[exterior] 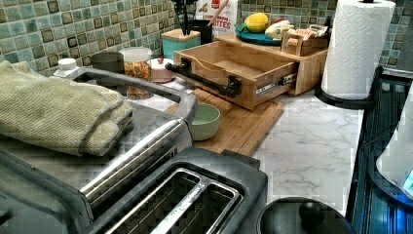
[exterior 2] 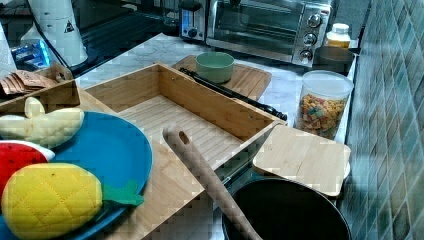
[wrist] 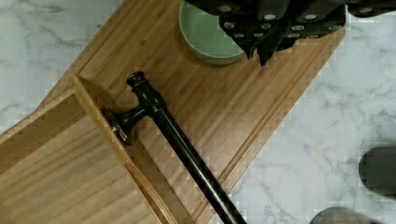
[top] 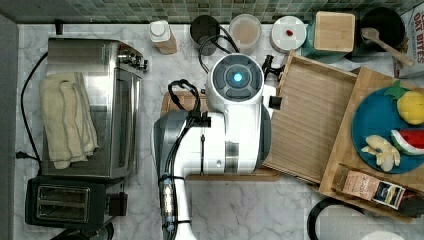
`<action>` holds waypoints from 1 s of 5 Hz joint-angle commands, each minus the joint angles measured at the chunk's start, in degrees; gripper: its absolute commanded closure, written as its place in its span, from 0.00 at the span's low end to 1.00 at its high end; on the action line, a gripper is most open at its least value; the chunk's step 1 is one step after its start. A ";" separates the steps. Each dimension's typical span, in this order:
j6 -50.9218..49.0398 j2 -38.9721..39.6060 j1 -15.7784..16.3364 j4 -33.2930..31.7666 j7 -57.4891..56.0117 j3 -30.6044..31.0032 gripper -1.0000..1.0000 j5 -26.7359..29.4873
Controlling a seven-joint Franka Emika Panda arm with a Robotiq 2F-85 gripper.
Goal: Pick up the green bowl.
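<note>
Green bowl (exterior 2: 215, 66): you find it upright on the wooden board (exterior 2: 250, 79), just beside the open drawer's black handle bar (wrist: 187, 154).
Pincer (wrist: 261, 28): you see its dark body above the bowl's rim; it's all but closed.
Surface (exterior: 311, 146): white marble.

We read "OAT" on cereal box (top: 413, 35) at top view's right edge, line below cut off. On same box (exterior: 216, 10) in left view we read "BITES", word above partly hidden. Black triangle warning sign on white robot base (exterior 2: 56, 30) in right view. Snack packet (top: 387, 192) print unreadable for us.
</note>
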 commanded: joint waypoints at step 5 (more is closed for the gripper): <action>15.15 -7.71 4.85 -24.61 17.15 5.07 0.00 -1.16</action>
